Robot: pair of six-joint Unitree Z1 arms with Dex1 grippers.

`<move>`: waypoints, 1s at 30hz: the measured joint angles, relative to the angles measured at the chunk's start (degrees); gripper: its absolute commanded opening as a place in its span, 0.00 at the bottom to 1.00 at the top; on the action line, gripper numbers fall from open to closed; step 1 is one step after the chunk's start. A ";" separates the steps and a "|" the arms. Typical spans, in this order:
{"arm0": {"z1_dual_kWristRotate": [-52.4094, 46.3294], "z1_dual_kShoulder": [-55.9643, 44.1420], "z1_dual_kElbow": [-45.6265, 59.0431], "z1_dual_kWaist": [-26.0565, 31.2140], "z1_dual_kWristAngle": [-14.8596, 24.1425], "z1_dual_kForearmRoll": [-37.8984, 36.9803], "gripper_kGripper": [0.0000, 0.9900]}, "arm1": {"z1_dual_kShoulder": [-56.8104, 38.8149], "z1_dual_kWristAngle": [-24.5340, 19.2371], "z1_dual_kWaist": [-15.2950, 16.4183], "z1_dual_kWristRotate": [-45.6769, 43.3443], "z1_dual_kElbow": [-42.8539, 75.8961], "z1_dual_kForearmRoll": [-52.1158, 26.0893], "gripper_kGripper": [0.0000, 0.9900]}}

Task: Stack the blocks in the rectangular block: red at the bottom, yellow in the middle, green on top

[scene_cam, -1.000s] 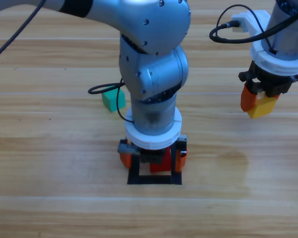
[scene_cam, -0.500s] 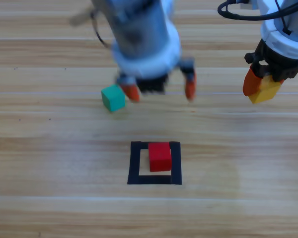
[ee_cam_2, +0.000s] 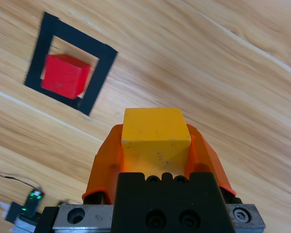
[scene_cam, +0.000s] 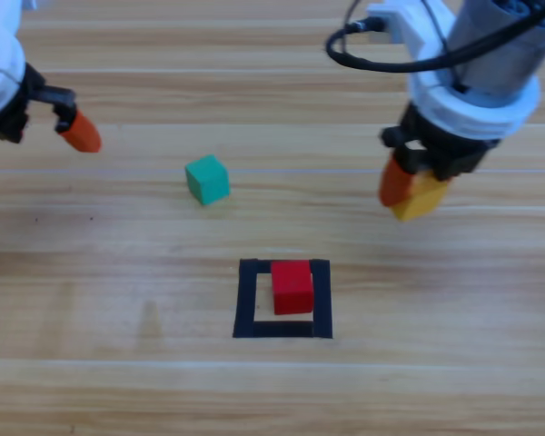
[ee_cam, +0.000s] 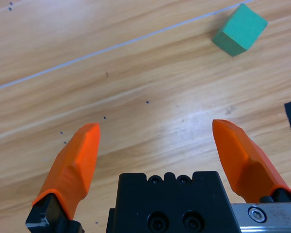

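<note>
One cube, red (scene_cam: 292,286), already sits inside the rectangular block (scene_cam: 247,300), so your right gripper (scene_cam: 412,192) clamps yellow (scene_cam: 421,199) above the table beside it, ready to stack, while your left gripper (scene_cam: 73,130) waits wide open, empty, near green (scene_cam: 207,178).

Red cube (scene_cam: 292,286): plain matte red. Square outline (scene_cam: 246,302): black tape, hollow, wood showing inside it. Green cube (scene_cam: 207,179): teal-green, no markings. Yellow cube (ee_cam_2: 155,134): plain yellow, a few faint dark specks on its face. Left gripper (ee_cam: 160,145) and right gripper (scene_cam: 411,193): orange jaws, black body. Table (scene_cam: 118,291): light wood, grain in long bands.
</note>
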 measured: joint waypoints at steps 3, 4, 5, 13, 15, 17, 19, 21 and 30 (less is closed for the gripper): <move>4.35 -0.43 0.76 1.90 -1.07 -2.34 1.00 | 1.66 1.12 0.66 2.19 -2.95 0.23 0.16; 5.24 -1.01 1.89 2.07 -1.35 -4.30 1.00 | 2.16 1.61 0.67 2.76 -3.95 0.45 0.16; 6.69 -2.17 3.75 2.18 -2.21 -6.97 1.00 | 2.53 2.32 0.67 4.18 -5.09 0.83 0.16; 14.40 -10.14 6.41 4.29 -8.50 -13.83 1.00 | 3.34 8.25 1.41 14.52 -11.38 3.02 0.16; 14.64 -9.74 2.67 4.84 -9.58 -10.66 1.00 | 4.89 8.25 2.12 17.26 -11.37 3.02 0.16; 14.83 -9.81 1.29 5.36 -10.73 -10.01 1.00 | 7.19 8.25 3.21 19.48 -11.24 3.04 0.16; 15.01 -9.90 1.64 6.29 -11.39 -9.44 1.00 | 9.60 8.25 4.53 21.40 -11.26 3.13 0.16; 15.02 -9.90 2.08 7.58 -12.10 -9.27 1.00 | 11.59 8.25 5.48 21.94 -11.41 3.22 0.16; 15.02 -12.08 3.96 11.83 -15.22 -8.34 1.00 | 15.79 7.28 8.46 23.16 -13.21 3.92 0.16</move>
